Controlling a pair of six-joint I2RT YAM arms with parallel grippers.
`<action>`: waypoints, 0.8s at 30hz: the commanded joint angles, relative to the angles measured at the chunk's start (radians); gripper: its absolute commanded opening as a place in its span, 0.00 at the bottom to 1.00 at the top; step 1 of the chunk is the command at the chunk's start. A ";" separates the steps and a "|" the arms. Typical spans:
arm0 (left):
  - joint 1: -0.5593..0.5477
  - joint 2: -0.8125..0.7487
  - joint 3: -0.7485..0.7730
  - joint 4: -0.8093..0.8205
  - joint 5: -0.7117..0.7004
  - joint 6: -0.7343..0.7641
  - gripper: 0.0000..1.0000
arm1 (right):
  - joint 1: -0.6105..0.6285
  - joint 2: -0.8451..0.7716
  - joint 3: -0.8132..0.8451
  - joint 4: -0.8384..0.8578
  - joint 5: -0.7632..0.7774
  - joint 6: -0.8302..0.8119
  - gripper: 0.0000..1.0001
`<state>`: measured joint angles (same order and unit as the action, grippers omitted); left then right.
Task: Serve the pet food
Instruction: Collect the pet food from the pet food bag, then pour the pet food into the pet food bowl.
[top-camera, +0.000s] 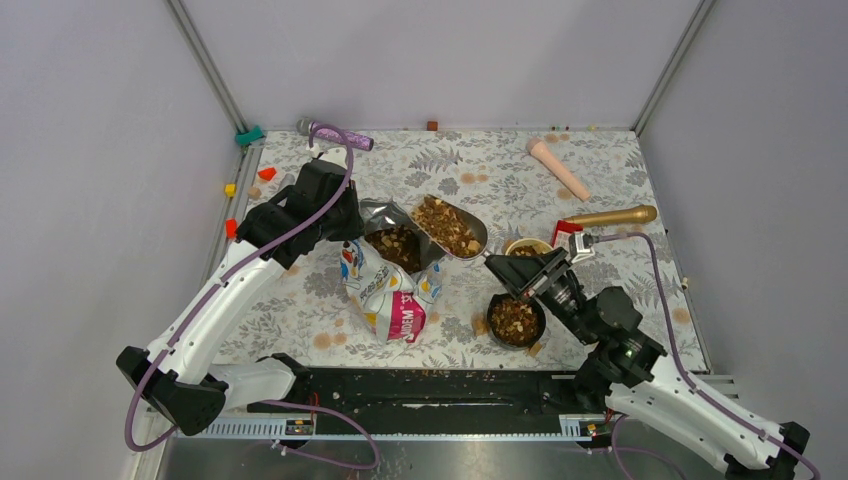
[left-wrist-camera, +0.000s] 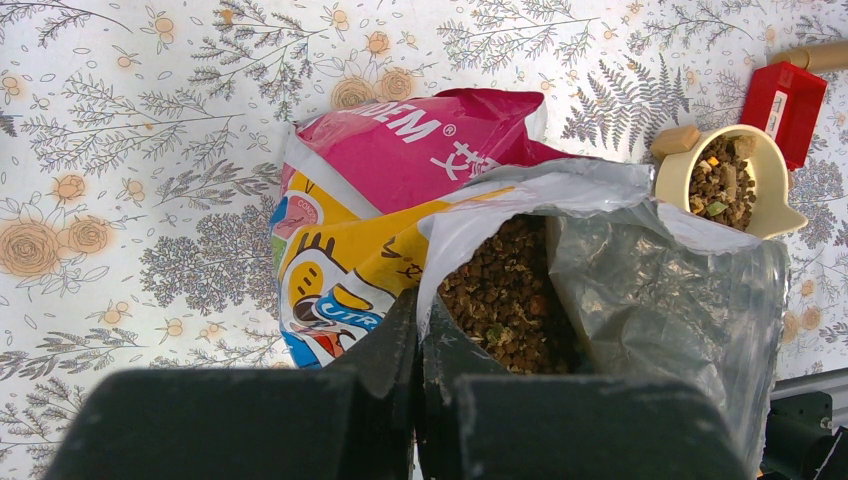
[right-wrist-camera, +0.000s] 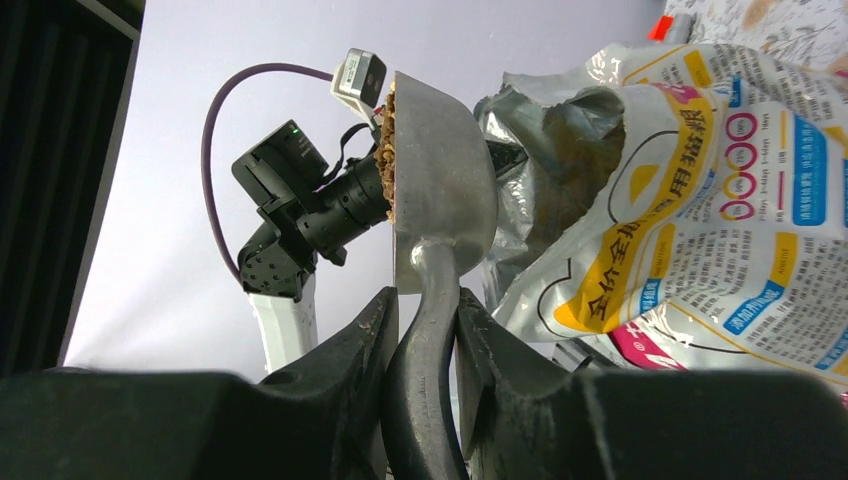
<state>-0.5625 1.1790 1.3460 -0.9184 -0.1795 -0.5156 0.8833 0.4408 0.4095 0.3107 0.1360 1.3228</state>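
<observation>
The pet food bag (top-camera: 392, 295) lies on the floral table, its silver-lined mouth open and showing brown kibble (left-wrist-camera: 505, 300). My left gripper (left-wrist-camera: 418, 320) is shut on the bag's rim at the mouth's left side (top-camera: 345, 225). My right gripper (right-wrist-camera: 428, 300) is shut on the handle of a metal scoop (top-camera: 450, 228). The scoop is heaped with pet food (right-wrist-camera: 386, 160) and hangs just right of the bag's mouth. A black bowl (top-camera: 516, 320) holding kibble stands near the right arm. A cream bowl (left-wrist-camera: 735, 180) behind it also holds kibble.
A red block (top-camera: 565, 232) and a gold microphone-shaped toy (top-camera: 610, 216) lie right of the cream bowl. At the back are a peach cone (top-camera: 558, 168) and a purple toy (top-camera: 335, 133). Small coloured blocks (top-camera: 232, 190) sit along the left edge. Pale scuff marks dot the front rail (top-camera: 440, 373).
</observation>
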 joint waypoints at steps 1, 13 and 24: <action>0.005 -0.010 0.019 0.011 -0.007 0.017 0.00 | 0.002 -0.076 0.010 -0.038 0.065 -0.024 0.00; 0.004 -0.002 0.017 0.012 -0.009 0.016 0.00 | 0.002 -0.357 0.048 -0.463 0.180 -0.072 0.00; 0.005 0.009 0.016 0.011 -0.002 0.014 0.00 | 0.002 -0.556 0.158 -0.945 0.291 -0.056 0.00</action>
<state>-0.5625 1.1793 1.3460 -0.9184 -0.1795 -0.5156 0.8833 0.0128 0.4839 -0.4839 0.3462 1.2572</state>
